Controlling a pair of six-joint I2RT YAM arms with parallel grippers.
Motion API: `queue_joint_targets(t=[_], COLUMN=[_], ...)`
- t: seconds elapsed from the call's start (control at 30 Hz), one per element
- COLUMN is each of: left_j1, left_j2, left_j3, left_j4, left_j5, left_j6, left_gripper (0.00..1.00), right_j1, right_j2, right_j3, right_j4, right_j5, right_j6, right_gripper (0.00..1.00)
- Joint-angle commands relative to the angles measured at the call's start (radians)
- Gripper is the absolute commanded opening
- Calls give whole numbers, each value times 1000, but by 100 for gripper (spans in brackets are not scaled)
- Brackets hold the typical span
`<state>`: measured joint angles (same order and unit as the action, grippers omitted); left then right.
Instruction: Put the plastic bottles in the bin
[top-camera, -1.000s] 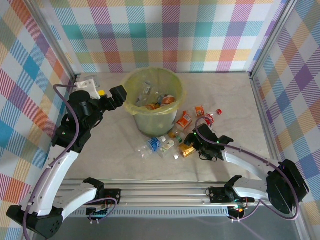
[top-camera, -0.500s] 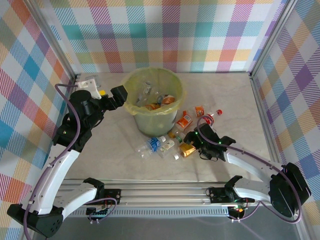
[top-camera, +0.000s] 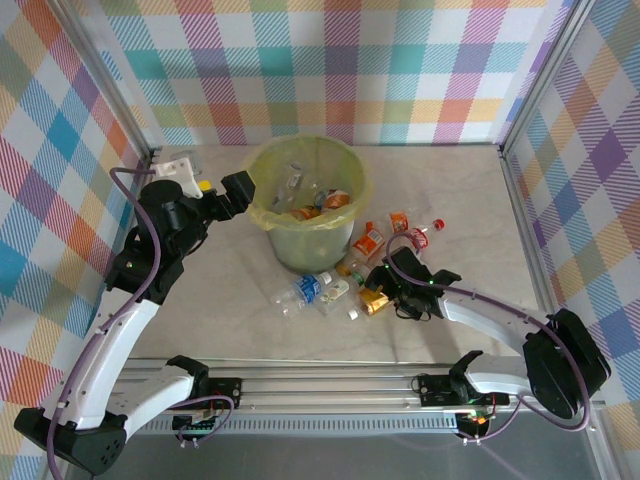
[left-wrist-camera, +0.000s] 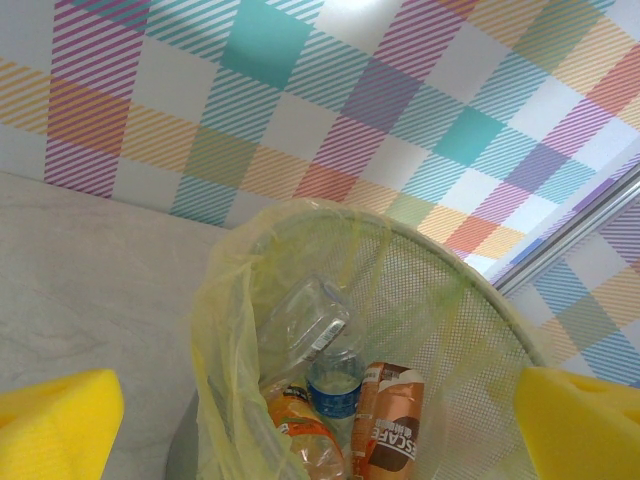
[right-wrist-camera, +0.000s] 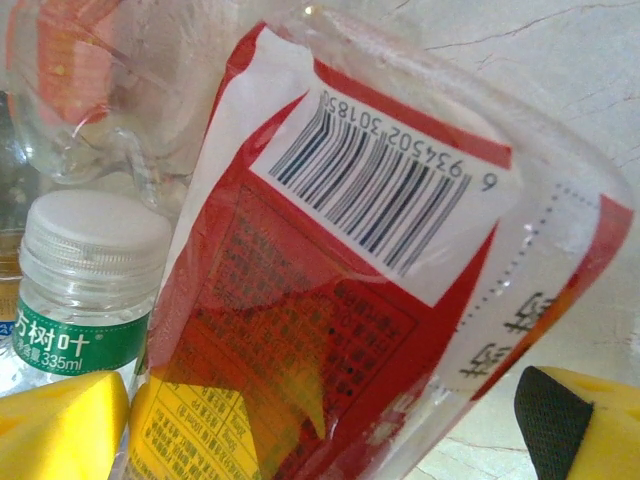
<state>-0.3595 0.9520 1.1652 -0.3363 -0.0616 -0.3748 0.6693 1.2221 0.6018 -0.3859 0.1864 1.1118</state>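
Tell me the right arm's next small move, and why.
Probably close the right gripper: its yellow pads stand open on either side of the red-labelled bottle, which lies on the table beside the bin, not yet gripped.

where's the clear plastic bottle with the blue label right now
In the top view the clear blue-labelled plastic bottle lies on the table just in front of the round pale green bin, at the left end of the scattered bottles.
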Motion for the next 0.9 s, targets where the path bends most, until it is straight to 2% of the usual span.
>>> queue_joint_targets(t=[0.0,0.33,0.57,0.73,0.87], left_j1=[-7,-6,-7,-7,-7], left_j2=[-2,-4,-2,-2,0], left_j3=[-9,-15,-16,-15,-15], left_j4=[22,25,28,26,25], left_j5=[8,8,12,12,10], left_j6=[1,-6,-10,-7,-7], left_gripper=[100,100,100,100,100], right_j1=[7,-16,-23,-24,-23], right_j2=[-21,-88,-38,21,39], right_j3=[-24,-60,-64,-50,-43], right_j4=[-30,-114,-96,-85,-73], right_j5=[16,29,-18,-34,-33], right_j6=[6,-16,-38,-50,-60], right_gripper=[99,84,85,91,87])
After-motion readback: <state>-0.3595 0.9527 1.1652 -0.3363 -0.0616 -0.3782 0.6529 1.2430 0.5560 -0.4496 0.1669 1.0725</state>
